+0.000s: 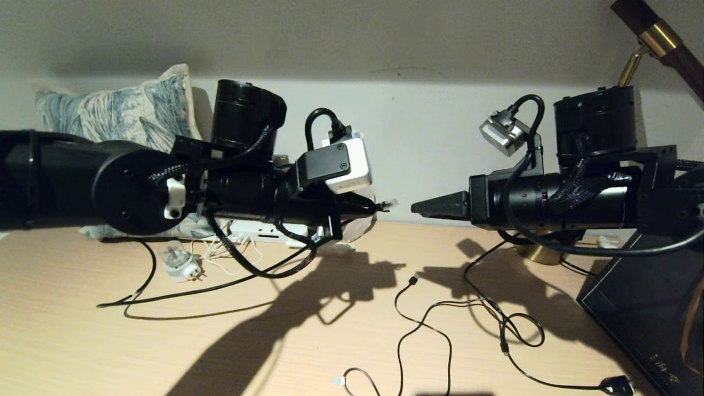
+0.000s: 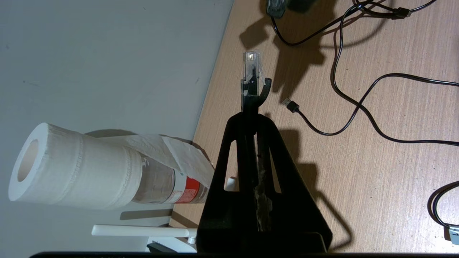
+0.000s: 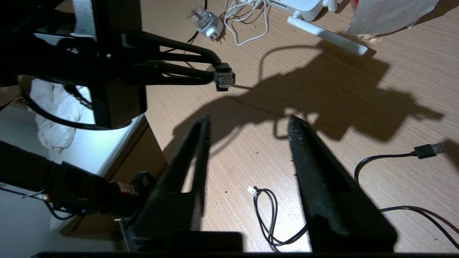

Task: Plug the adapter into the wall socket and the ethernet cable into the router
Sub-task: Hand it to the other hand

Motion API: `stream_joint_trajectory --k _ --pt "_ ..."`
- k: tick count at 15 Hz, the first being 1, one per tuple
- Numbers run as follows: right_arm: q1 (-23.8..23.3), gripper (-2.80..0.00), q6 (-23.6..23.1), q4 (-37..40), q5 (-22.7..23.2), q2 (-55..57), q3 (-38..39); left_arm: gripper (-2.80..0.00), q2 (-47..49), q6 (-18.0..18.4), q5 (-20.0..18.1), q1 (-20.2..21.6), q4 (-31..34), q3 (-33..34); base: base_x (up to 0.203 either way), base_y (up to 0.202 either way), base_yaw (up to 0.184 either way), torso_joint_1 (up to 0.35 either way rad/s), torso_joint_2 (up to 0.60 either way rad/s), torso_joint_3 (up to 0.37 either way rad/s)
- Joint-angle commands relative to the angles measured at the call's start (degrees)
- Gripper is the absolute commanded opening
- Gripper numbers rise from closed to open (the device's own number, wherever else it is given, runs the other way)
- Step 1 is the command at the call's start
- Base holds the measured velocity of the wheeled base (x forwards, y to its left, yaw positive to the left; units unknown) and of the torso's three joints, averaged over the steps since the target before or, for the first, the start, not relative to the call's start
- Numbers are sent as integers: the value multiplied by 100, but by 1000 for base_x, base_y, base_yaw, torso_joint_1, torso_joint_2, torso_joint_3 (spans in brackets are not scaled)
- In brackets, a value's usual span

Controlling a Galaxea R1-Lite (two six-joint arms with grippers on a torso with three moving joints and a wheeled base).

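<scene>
The left gripper (image 2: 253, 94), fingers pinching the light, limp ethernet cable (image 2: 252, 71) behind its brittle clear clip, faces the right gripper's (image 3: 247, 123) spread fingers; regrip on the boot.

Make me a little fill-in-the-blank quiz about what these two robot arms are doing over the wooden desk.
1. The left pincer is shut on the clear plastic connector of the ____ cable.
2. The right pincer has its fingers ____ and holds nothing.
3. The roll of white tissue paper sits on top of a ____.
4. The flat white router rests on the ____.

Missing words: ethernet; open; bottle; desk
</scene>
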Motion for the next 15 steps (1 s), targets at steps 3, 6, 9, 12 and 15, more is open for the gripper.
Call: stream_joint_trajectory --k 3,6,9,12,15 --pt "93 0 -26 -47 -83 13 -134 -280 -131 33 -9 -4 21 31 0 0 0 0 0 0" --pt "247 0 -34 -53 -94 13 -243 -280 -169 33 -18 -4 30 55 0 0 0 0 0 0" --pt "378 0 -26 -62 -95 46 -299 -280 -222 33 -18 -13 30 83 0 0 0 0 0 0" --pt "423 0 -18 -62 -103 74 -305 -280 -274 33 -18 -13 5 134 0 0 0 0 0 0" --pt "484 0 -9 -62 -135 101 -305 -280 -309 33 -18 -57 -41 233 0 0 0 0 0 0"
